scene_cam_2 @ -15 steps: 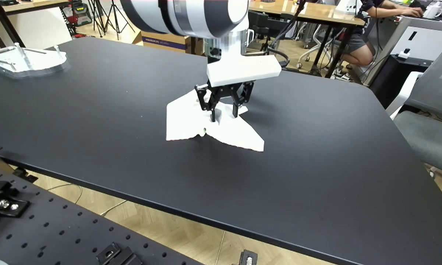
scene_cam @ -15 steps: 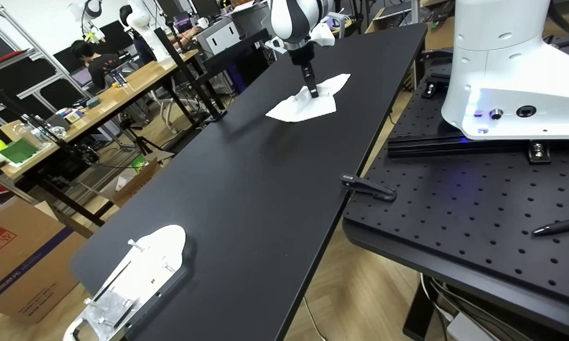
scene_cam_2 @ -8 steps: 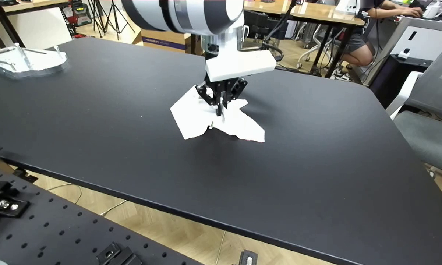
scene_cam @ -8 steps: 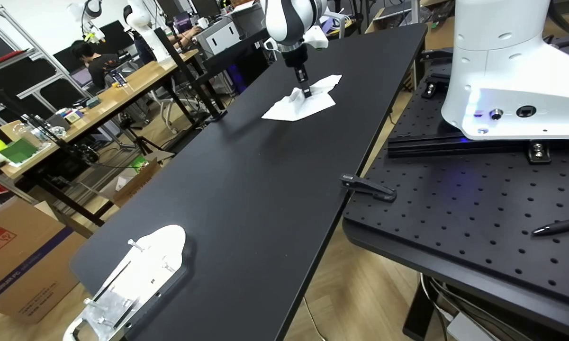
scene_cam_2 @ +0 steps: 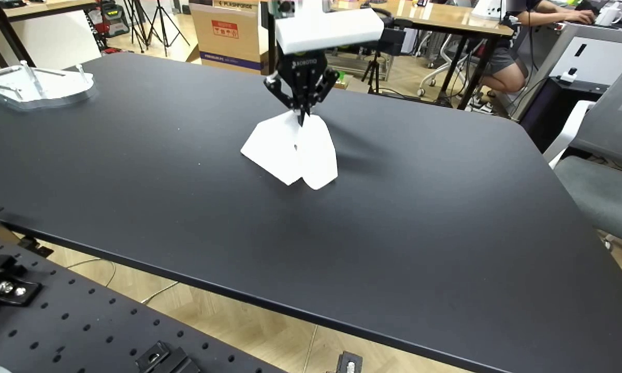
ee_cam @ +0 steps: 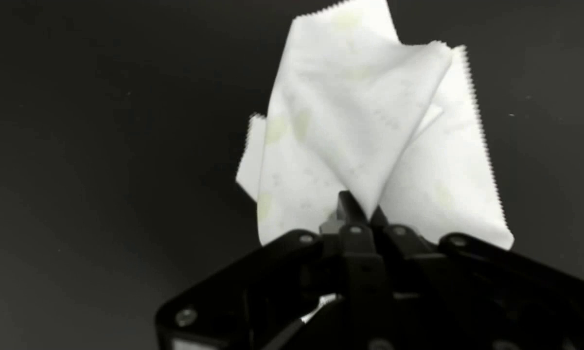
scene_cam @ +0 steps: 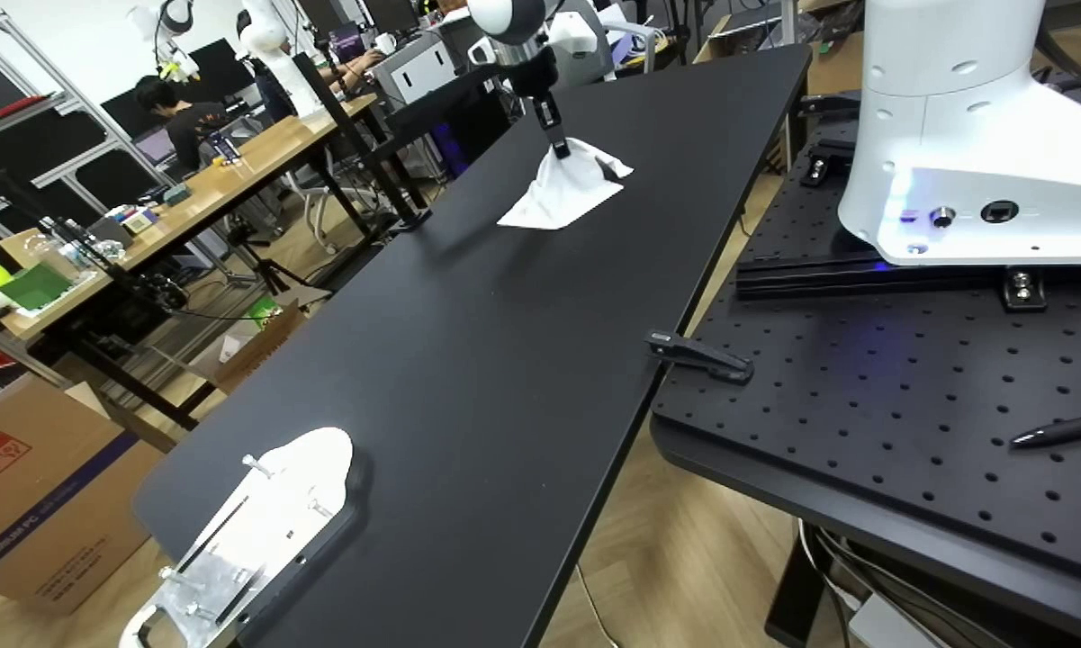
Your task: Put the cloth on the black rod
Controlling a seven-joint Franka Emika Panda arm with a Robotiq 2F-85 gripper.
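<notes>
Table (scene_cam_2: 445,248), wide and dark, carries the work in both exterior views. A black beam (scene_cam: 448,95), beyond it in an exterior view, may be the rod to aim for, though nothing settles that; the wrist view gives no sight of it. A pale pegged board (scene_cam: 274,504) lies by one corner of the tabletop in both exterior views, well apart from the action, and it too is missing from the wrist view.

The cloth (scene_cam_2: 279,150) is on the table directly under the gripper (scene_cam_2: 301,119), raised into a small tent whose lower edges seem to rest on the surface. I'd expect it to be very light, limp and hard to damage; it won't keep a shape, so wherever it is pinched, the rest should simply hang. A hold well in from the edges, as here, looks fair for draping, since fabric ought to fall on both sides; a lone corner would leave a long tail to trail.

The jaws stand together with only a thin gathered fold of cloth between them, and the fingers (ee_cam: 350,209) press either side of its peak.

Finer still, the wrist view alone gives zigzag-cut edges, overlapping layers and faint yellowish patches, where both exterior views show plain white
</notes>
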